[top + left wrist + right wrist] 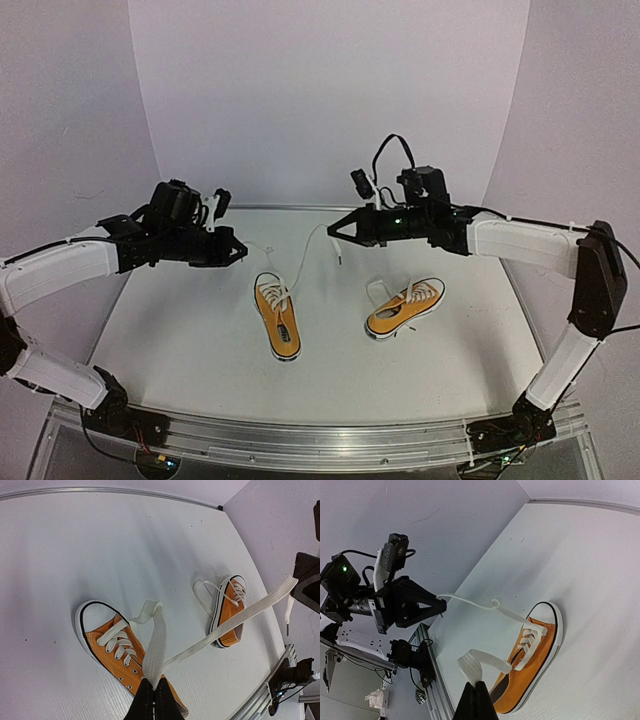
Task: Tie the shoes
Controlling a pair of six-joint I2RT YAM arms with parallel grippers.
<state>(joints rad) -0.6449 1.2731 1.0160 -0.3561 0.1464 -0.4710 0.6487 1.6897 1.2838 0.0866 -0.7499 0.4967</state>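
Two orange shoes with white laces lie on the white table: the left shoe [277,318] and the right shoe [405,307]. My left gripper [240,252] hangs above and left of the left shoe, shut on one end of its lace [156,650]. My right gripper [332,228] hovers above and right of it, shut on the other lace end [480,661]. Both ends rise from the shoe [112,647] in a V. In the right wrist view the same shoe [535,666] lies below my shut fingers [479,686]. The right shoe's laces [207,592] lie loose beside it.
A metal rail [320,440] runs along the table's near edge with both arm bases on it. White walls [330,90] curve around the back and sides. The right shoe [230,611] lies about a shoe's length from the left one.
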